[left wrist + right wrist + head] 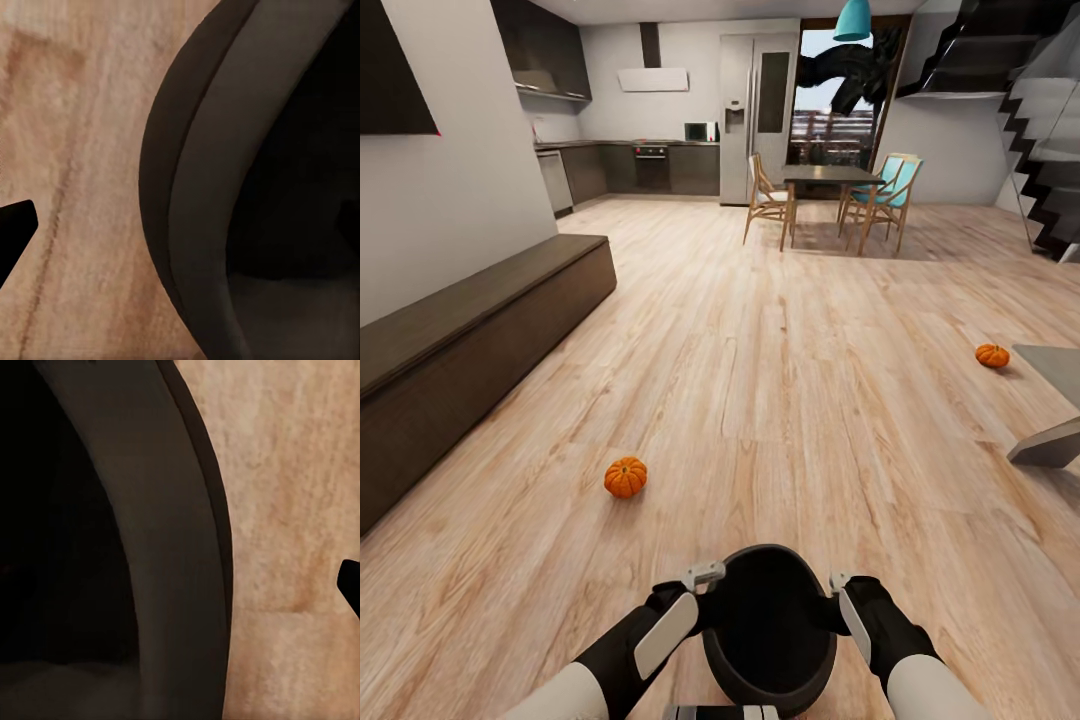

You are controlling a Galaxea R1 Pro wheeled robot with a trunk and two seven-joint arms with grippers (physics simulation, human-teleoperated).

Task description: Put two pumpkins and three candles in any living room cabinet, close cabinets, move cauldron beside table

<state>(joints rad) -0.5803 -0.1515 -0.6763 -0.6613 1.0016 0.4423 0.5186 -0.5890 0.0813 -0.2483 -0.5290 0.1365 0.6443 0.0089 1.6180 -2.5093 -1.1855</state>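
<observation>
Two tools: left tool (705,577) and right tool (838,583) stand open around the rim on opposite sides of the pot (768,625), low in front of the trunk; neither has closed on the rim yet.
Pot up close: both wrist views show its dark wall (202,195) and hollow (67,532) over the wood floor (780,350).
Near pumpkin: pumpkin (625,477) on the floor, ahead left, near the long low cabinet (460,350), which looks shut.
Far pumpkin: second pumpkin (992,355) ahead right, just beside the grey bench (1060,365).
Candles: none picked out.
Step in hand: likely setting the tools on the pot's rim to grasp it.
Next move: grip and lift the pot, then roll right and forward, set the pot down beside the bench, steering round the far pumpkin.
</observation>
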